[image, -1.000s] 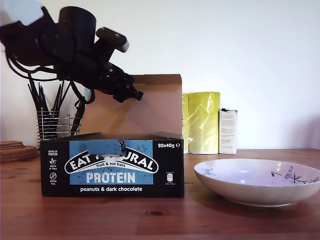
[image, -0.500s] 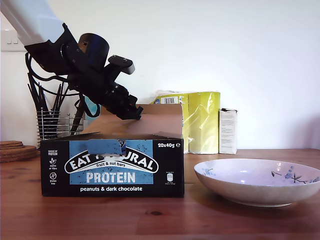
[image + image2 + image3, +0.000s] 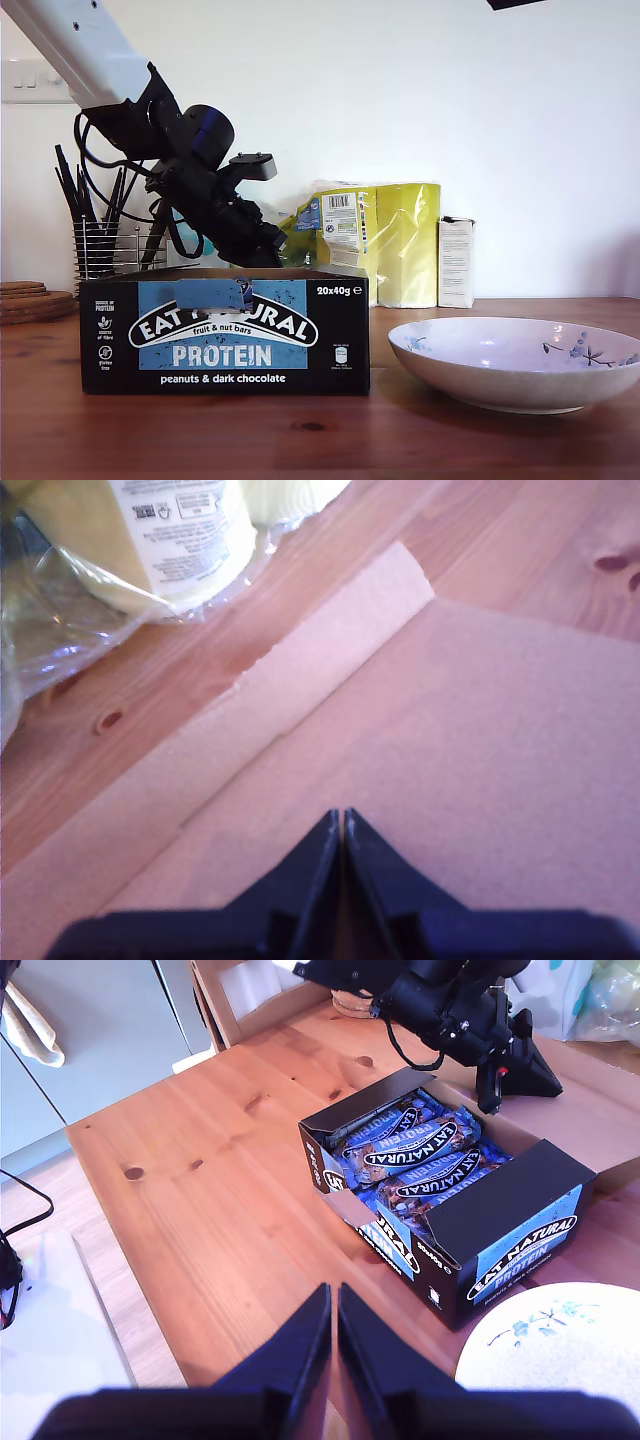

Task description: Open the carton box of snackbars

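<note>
The carton box [image 3: 225,335] stands on the wooden table with its blue "EAT NATURAL PROTEIN" front facing the exterior view. It is open, and blue-wrapped snack bars [image 3: 420,1155] fill it. Its brown inner lid [image 3: 450,730] is folded back, low behind the box, also seen as the brown lid [image 3: 600,1090] from above. My first gripper [image 3: 268,252] is shut, its tips [image 3: 342,815] right over the lid's surface with nothing between them. My second gripper [image 3: 333,1295] is shut and empty, high above the table, apart from the box.
A pale flowered bowl [image 3: 515,362] sits to the exterior view's right of the box. A yellow plastic-wrapped pack [image 3: 385,240] and a small white carton [image 3: 455,262] stand behind. A wire utensil holder [image 3: 110,245] and stacked coasters [image 3: 30,300] are at the exterior view's left.
The lid was standing upright behind the box; it has swung back and down out of the exterior view. My first gripper has moved down and toward the back with it.
</note>
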Robot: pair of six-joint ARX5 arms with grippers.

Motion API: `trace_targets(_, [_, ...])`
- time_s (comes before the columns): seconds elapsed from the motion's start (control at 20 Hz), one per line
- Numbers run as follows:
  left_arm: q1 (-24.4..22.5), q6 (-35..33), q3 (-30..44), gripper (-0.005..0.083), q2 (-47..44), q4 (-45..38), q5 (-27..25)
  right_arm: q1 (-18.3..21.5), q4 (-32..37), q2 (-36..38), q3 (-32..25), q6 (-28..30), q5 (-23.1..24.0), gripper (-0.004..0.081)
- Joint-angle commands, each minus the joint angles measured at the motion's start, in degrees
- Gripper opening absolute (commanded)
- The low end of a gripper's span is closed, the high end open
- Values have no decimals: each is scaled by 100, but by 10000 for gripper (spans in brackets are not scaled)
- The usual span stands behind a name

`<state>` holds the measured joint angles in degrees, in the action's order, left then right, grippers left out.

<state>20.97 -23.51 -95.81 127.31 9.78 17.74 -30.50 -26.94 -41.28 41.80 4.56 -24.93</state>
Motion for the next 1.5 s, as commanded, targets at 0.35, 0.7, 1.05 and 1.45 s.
trace_targets(0.35, [-17, 61, -621, -22, 212, 1204, 81, -24, 50, -46, -52, 68, 2, -13])
trace_targets(0.7, [-7, -24, -566, -22, -619, 2044, 717, 85, 103, -48, -52, 302, 540, -13])
trace_targets(1.05, [4, 87, 929, -22, -2120, 1679, 811, 743, 450, -66, -55, 332, 601, -13])
trace_targets(1.45, [-63, 1097, 4511, -22, -5355, -374, 522, 1029, 706, -66, -162, 328, 275, -13])
